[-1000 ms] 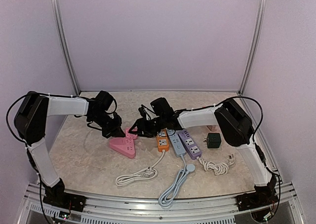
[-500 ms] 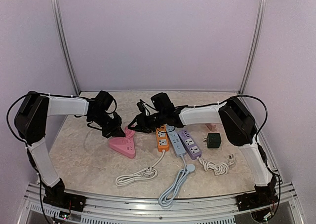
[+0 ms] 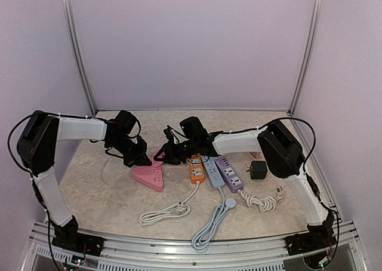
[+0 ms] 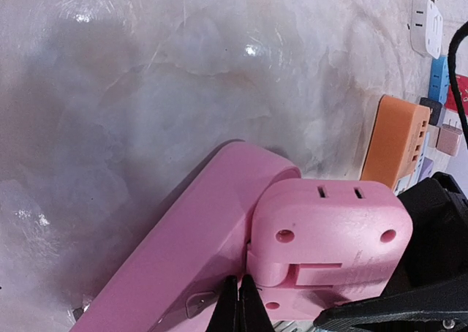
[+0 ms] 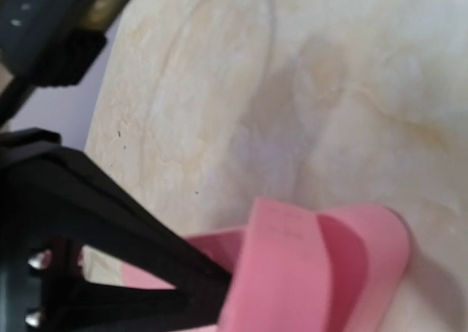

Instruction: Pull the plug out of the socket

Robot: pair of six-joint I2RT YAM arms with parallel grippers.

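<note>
The pink plug sits seated in the far corner of the pink socket block, which lies flat on the table, left of centre. From my left wrist feed the plug is a chunky rounded body, flush against the block's raised end with only a thin seam between them.

The left pincer is clenched, its fingertips pinched together with nothing between them, and their tips rest on the block's top face just beside the plug (right at the seam, as far as I can make out). The right pincer comes in from the other side, so the plug lies between the two. On the right wrist feed one black finger lies against the pink body. The other finger is out of frame there, so I cannot tell whether that pincer is clamped on the plug or merely touching it.

Just to the right of the block, three strips lie side by side: an orange strip, a grey-blue strip and a purple strip. Their cords trail toward me in loose coils. A dark green cube adapter stands further right, well apart from the plug.
</note>
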